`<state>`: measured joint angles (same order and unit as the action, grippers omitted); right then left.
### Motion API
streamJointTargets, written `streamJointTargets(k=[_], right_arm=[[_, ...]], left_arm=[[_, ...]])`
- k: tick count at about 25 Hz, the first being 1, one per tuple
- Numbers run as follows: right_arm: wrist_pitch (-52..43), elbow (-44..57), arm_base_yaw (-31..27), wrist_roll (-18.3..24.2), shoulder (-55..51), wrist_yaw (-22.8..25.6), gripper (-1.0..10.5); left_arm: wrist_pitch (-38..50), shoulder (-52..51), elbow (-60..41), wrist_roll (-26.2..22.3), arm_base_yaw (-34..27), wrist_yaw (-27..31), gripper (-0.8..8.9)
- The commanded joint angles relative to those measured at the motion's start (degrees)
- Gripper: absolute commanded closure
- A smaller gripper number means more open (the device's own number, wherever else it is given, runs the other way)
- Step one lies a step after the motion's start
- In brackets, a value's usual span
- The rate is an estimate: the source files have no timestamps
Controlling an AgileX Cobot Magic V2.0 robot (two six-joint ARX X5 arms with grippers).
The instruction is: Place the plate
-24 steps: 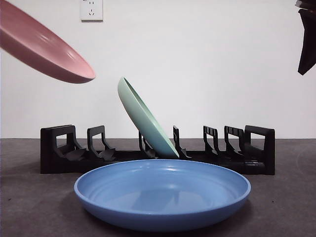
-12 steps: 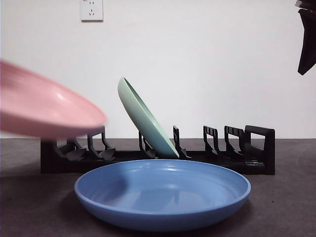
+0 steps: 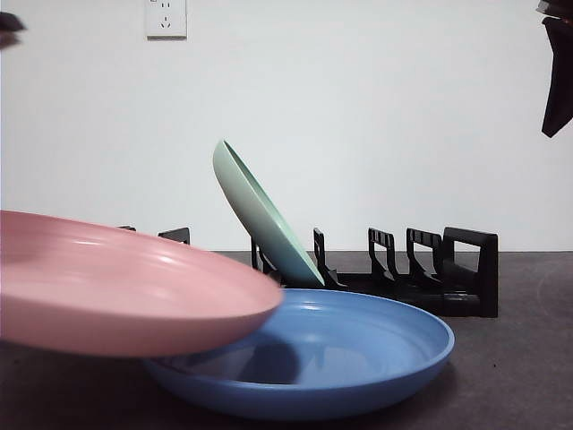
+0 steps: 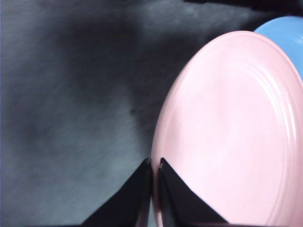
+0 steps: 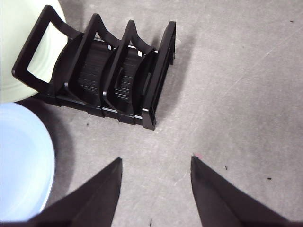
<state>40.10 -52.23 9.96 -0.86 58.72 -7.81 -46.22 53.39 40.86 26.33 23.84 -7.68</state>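
Your left gripper (image 4: pixel 155 165) is clamped on the rim of the pink plate (image 3: pixel 125 291), jaws pinched tight with the edge between them. In the front view that plate fills the lower left, nearly level, its right edge overlapping the left side of the blue plate (image 3: pixel 358 345); whether they touch you cannot tell. The blue plate lies flat on the dark table (image 3: pixel 510 367), in front of the black rack (image 3: pixel 448 269). A green plate (image 3: pixel 260 215) leans tilted in a middle slot of the rack. A white wall outlet (image 3: pixel 166 18) sits up top. At far right your right gripper (image 5: pixel 156 177) waits high, jaws spread apart, holding nothing, above bare table beside the rack's end.
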Motion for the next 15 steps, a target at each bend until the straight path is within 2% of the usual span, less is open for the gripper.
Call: streamJointTargets(k=[1, 11, 15], right_arm=[[-0.2, -0.3, 0.1, 0.4, 0.3, -0.1, 7.2], [-0.2, -0.3, 0.1, 0.2, 0.3, -0.1, 7.2], [-0.2, -0.3, 0.1, 0.2, 0.3, -0.1, 7.2]], left_arm=[[3.3, 3.1, 0.3, 3.6, 2.3, -1.1, 8.04], [13.7, 14.2, 0.3, 6.9, 7.8, -1.6, 8.04], [18.4, 17.6, 0.3, 9.0, 8.6, -5.0, 8.04]])
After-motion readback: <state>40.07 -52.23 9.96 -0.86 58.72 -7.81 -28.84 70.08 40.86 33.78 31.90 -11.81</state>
